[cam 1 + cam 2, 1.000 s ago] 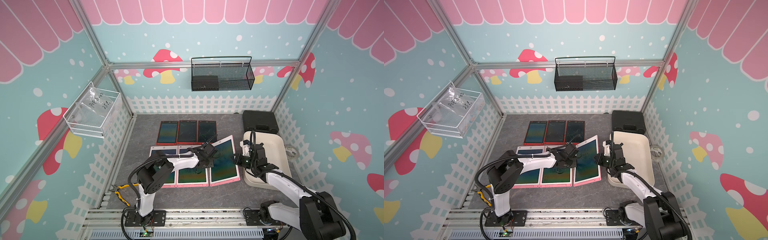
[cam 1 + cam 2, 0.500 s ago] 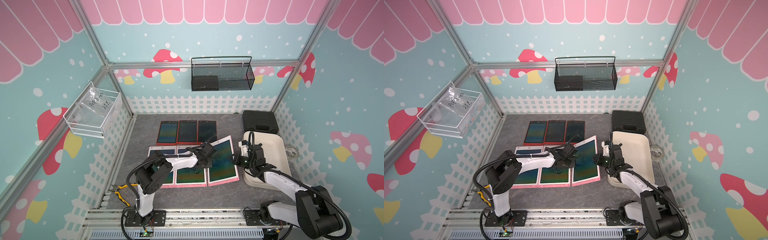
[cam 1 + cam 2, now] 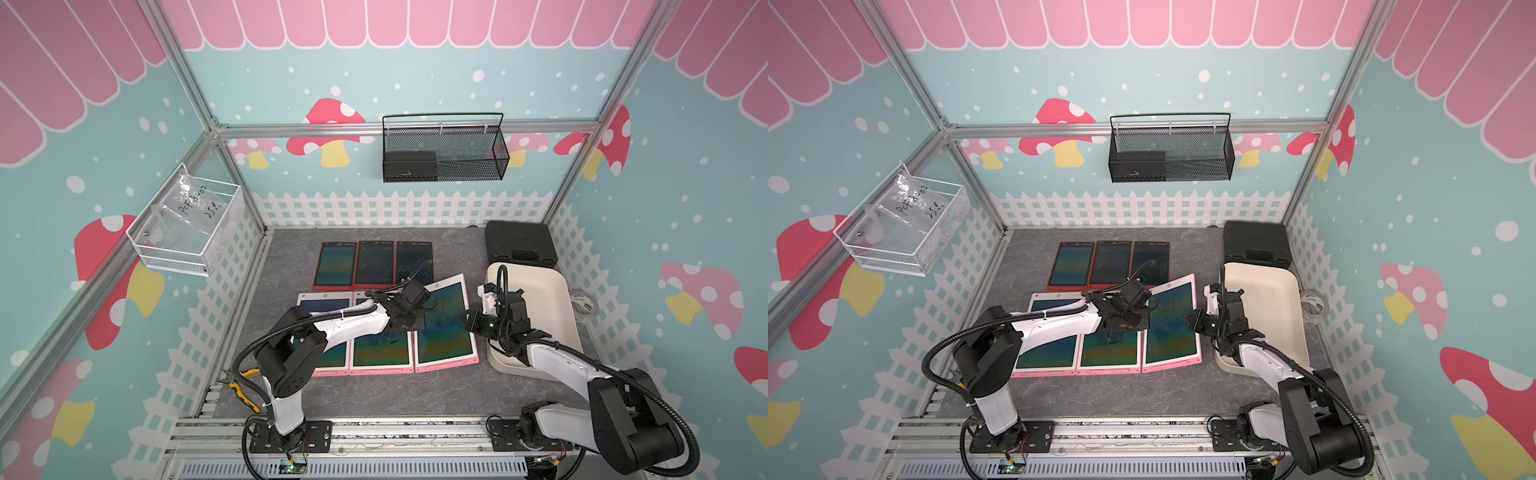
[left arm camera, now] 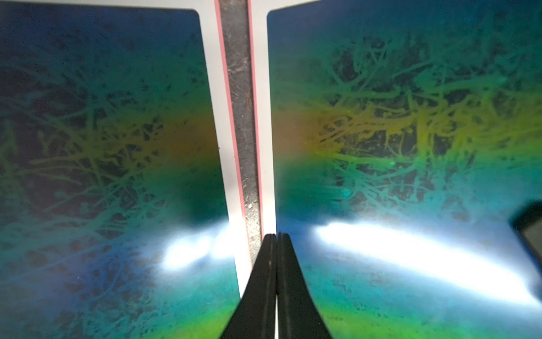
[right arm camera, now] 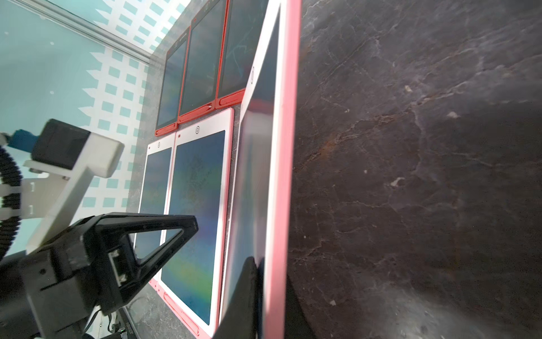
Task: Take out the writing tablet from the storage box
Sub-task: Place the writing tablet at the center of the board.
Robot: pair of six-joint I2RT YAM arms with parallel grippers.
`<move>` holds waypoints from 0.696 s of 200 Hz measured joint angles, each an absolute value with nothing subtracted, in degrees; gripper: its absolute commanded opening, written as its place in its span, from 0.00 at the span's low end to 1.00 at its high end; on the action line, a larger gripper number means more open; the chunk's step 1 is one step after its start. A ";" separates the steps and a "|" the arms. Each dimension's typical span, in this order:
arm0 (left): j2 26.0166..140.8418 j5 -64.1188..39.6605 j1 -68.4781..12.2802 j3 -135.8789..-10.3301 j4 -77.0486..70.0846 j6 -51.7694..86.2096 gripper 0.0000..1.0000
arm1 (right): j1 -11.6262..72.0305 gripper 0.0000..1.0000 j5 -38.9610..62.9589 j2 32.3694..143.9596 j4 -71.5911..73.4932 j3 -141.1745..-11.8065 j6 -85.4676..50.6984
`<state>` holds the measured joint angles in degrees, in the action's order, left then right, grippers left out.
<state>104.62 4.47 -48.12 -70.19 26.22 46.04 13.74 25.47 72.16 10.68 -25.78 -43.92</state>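
The tablet [image 3: 444, 320] is seen out of the box [image 3: 548, 307], lying askew on the desk [image 3: 374, 399] just beside it. Its box-side edge is flanked by the fingers of the right claw [image 5: 272, 270], though whether it is clamped cannot be told. The left claw [image 4: 275, 237] is pressed together, its tip held at the tablet's other edge.
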 measured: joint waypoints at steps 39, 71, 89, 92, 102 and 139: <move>102.37 4.82 -48.12 -69.60 26.63 46.06 0.07 | 13.47 0.14 26.17 75.35 10.02 -27.79 -41.28; 100.01 5.48 -48.05 -68.84 26.87 46.06 0.07 | 13.15 0.16 27.14 76.93 10.24 -28.42 -40.51; 99.18 5.72 -47.86 -68.36 26.96 46.06 0.07 | 13.13 0.20 26.85 76.90 10.09 -28.36 -40.32; 99.07 5.76 -47.77 -68.25 26.98 46.06 0.07 | 13.13 0.22 26.76 76.82 10.02 -28.29 -40.29; 98.83 5.85 -47.55 -68.01 27.05 46.06 0.07 | 13.13 0.27 26.30 76.51 9.47 -27.86 -40.01; 98.67 5.82 -46.11 -67.09 27.18 46.06 0.07 | 13.17 0.42 23.42 75.99 4.91 -25.85 -38.57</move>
